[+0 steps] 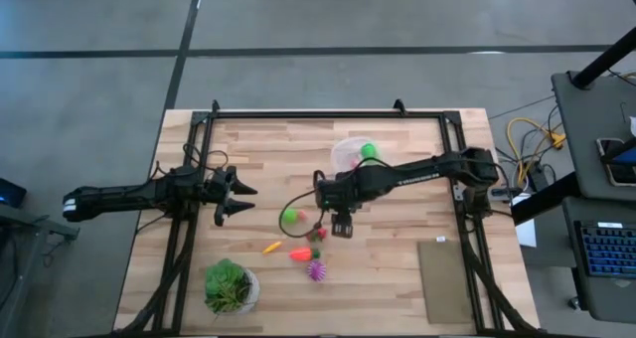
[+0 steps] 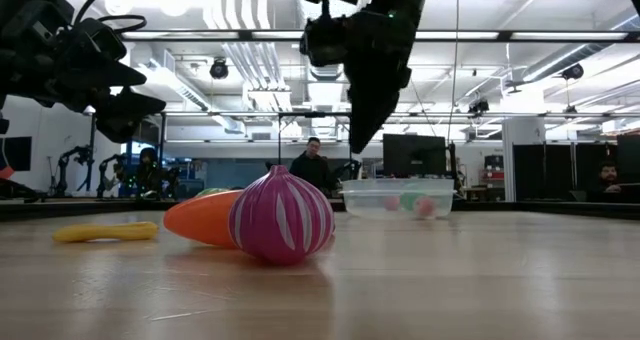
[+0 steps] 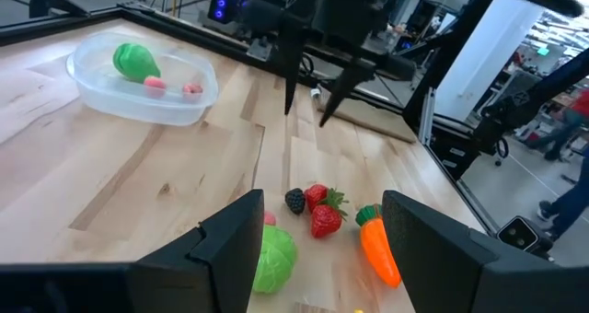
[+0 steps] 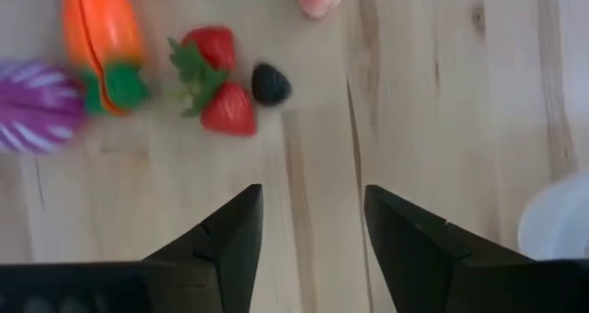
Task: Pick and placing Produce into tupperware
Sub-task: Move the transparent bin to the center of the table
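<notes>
Hovering open and empty, right gripper (image 1: 341, 226) above strawberries (image 4: 216, 89) and blackberry (image 4: 271, 84) mid-worktop. Lying beyond: carrot (image 4: 99, 44), purple ball (image 4: 32, 105), toward the near edge. Likely handling light, hard, slippery; pinching a strawberry across its body. Sitting toward the far edge, tupperware (image 1: 350, 153). Waiting open at the left edge, left gripper (image 1: 238, 200).
</notes>
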Controlling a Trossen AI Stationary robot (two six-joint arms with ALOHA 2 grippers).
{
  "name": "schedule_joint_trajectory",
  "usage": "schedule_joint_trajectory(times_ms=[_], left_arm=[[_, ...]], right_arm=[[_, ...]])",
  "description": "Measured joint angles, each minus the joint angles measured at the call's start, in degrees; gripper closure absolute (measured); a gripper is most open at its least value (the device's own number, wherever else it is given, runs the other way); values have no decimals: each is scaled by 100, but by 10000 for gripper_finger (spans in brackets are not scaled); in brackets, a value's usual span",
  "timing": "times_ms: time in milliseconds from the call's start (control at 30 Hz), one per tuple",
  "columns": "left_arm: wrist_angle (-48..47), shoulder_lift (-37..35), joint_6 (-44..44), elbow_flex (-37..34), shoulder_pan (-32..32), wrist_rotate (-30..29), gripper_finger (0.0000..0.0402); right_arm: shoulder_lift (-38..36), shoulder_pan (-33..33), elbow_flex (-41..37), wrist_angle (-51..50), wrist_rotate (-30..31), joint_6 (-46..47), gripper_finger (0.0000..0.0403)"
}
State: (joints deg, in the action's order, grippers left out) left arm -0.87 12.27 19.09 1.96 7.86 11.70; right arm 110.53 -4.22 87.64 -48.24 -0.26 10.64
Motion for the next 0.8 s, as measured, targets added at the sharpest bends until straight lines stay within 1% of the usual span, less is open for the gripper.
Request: schedule_joint_trajectory(times_ms=[67,167,233,367,467,667,800], left_arm=[[-1,6,-1,0,0,0,194],[0,6,0,0,-1,0,194],[0,6,-1,0,0,0,194],[18,6,-27,0,0,-2,194],[296,5,-322,-11,0,-27,194],[628,2,-306,-11,0,-33,194],[634,0,-306,-11,0,-35,194]], right_arm=[[64,-42,0,47,51,234,212],[106,-45,-2,55,80,829,197],[104,-42,-2,135,213,1028,188],[81,-45,-2,378,242,1186,178],[67,-71,0,399,145,1200,169],[68,-334,0,397,137,1230,149],[67,-474,0,399,159,1308,140]])
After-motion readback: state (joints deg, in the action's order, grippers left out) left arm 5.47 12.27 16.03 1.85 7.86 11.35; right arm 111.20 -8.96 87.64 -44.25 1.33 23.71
